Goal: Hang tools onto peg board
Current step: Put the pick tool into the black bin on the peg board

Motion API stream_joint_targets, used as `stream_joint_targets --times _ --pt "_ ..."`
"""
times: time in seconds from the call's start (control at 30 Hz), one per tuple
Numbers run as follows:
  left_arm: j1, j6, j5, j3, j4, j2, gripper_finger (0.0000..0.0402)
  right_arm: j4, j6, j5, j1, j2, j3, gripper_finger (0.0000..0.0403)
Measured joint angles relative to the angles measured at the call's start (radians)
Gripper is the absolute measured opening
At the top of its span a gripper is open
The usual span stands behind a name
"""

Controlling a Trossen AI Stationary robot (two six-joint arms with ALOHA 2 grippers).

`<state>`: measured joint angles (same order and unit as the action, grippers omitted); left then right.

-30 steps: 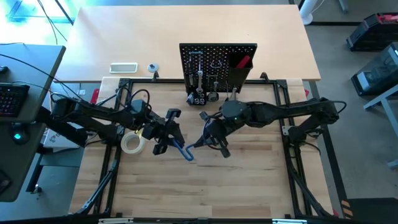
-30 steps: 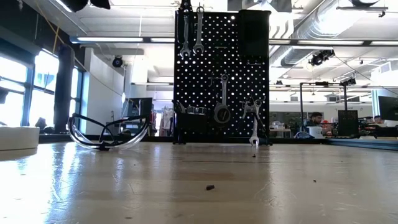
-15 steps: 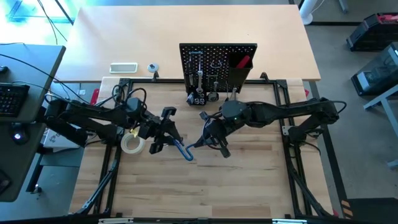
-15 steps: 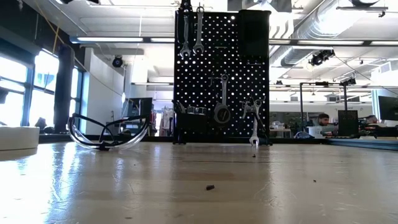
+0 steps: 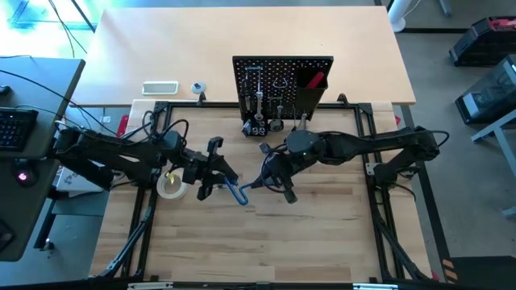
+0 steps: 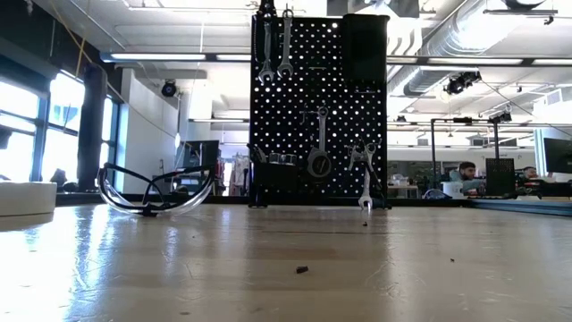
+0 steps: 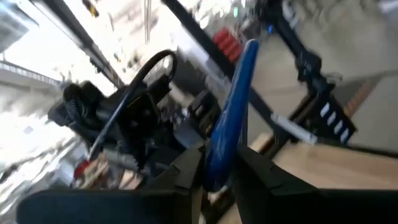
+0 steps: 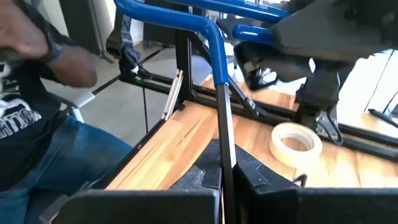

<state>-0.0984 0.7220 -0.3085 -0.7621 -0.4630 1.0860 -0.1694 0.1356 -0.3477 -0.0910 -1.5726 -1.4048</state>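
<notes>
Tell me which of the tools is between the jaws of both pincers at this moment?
The blue-handled hex key. The left pincer is part open around its blue handle and the right pincer grips its metal shaft, above the table. The tape roll lies on the table, ungripped.

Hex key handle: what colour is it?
Blue, on the hex key; its shaft is bare dark metal. Clearest in the right wrist view.

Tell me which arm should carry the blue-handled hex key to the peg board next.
Probably the left. The right gripper clamps the hex key by its metal shank. The left gripper is about to close on the blue handle.
</notes>
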Motion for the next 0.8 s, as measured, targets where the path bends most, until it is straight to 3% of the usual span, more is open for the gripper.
stream_joint_targets --times 0.13,0.3,0.47,0.8 --pt "-0.025 0.016 0.072 -0.074 0.198 -0.039 0.0063 -0.005 0.0 0.005 0.002 0.0 0.0 0.0" --pt "-0.057 0.046 0.153 -0.166 0.367 0.008 0.0063 -0.008 -0.004 0.005 0.013 0.0 0.0 0.0" --pt "-0.112 0.106 0.278 -0.211 0.42 0.059 0.0063 -0.009 -0.003 0.008 0.013 0.0 0.0 0.0" --pt "-0.174 0.121 0.407 -0.262 0.518 0.059 0.0063 -0.03 0.0 0.009 0.013 0.0 0.0 0.0"
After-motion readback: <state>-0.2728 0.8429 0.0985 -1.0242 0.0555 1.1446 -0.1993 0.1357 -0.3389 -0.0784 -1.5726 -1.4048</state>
